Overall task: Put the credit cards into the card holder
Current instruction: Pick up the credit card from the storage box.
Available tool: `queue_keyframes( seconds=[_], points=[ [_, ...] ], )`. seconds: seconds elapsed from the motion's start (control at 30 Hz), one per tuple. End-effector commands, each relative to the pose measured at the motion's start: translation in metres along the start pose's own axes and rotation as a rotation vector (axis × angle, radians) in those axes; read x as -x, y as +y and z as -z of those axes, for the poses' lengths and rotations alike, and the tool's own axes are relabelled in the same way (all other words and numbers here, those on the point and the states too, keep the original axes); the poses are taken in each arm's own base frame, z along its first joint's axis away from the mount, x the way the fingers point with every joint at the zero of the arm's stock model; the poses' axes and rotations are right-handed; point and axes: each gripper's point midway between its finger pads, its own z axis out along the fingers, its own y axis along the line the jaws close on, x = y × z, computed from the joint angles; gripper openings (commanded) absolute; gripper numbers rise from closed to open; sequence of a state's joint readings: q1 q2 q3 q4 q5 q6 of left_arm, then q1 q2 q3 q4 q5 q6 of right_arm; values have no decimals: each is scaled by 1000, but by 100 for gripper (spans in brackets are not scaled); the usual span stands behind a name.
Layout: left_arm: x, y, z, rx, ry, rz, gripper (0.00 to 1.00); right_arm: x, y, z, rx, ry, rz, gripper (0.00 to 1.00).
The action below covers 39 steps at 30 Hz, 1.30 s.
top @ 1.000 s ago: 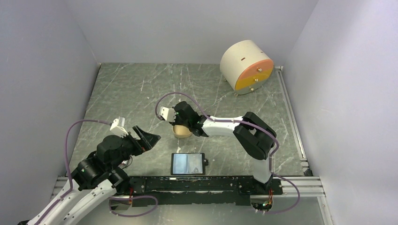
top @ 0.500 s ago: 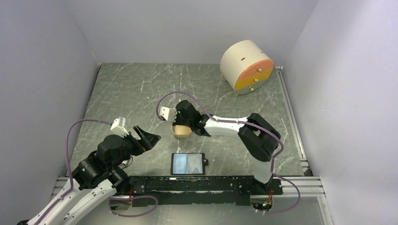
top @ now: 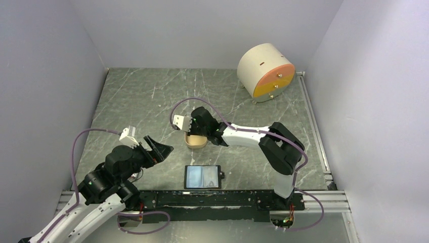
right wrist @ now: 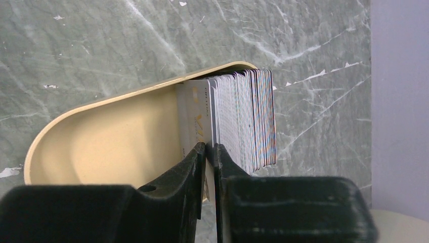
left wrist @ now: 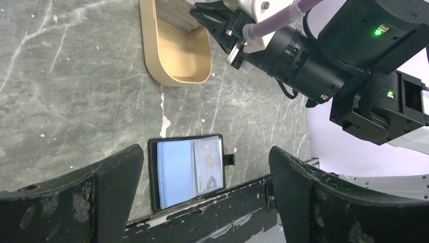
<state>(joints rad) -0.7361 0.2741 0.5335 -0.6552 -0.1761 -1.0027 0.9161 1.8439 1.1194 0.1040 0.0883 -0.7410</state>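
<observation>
There was one tan tray (left wrist: 174, 61), one black card holder (left wrist: 174, 173) and one round drum (top: 263, 68). The credit cards (right wrist: 243, 119) made one stack, too tight to count, plus one in the holder.

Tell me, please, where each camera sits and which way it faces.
Top external: above, behind, looking down on the grey marble table; both arms show.
Left wrist: faces the open black card holder between its open fingers.
Right wrist: faces the tan oval tray; its fingers pinch the silvery credit cards.
Shared: both wrist views show the tray.
</observation>
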Motion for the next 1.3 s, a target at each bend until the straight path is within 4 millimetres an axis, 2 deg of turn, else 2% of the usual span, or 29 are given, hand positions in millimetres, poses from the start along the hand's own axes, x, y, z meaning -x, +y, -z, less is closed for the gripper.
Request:
queue_keyframes(
  seconds=[0.0,0.57,0.67,0.8,1.03,1.27],
  points=[
    [2,-4,1,-12,-2,-2,99,11,-18,10,-30,-33,-14,15],
    [1,-3,-1,-1,0,-4,99,19,-28,20,-21,-60,-14,14],
    [1,-2,-1,-2,0,-5,99,21,-28,23,-13,-73,-19,10],
    [1,0,-2,13,1,-7,99,25,-26,26,12,-89,-21,0],
    [-2,4,-8,53,25,-24,99,24,-15,30,56,-98,-27,0],
    [5,5,-1,53,-17,4,99,38,-18,49,76,-141,-93,0]
  ],
)
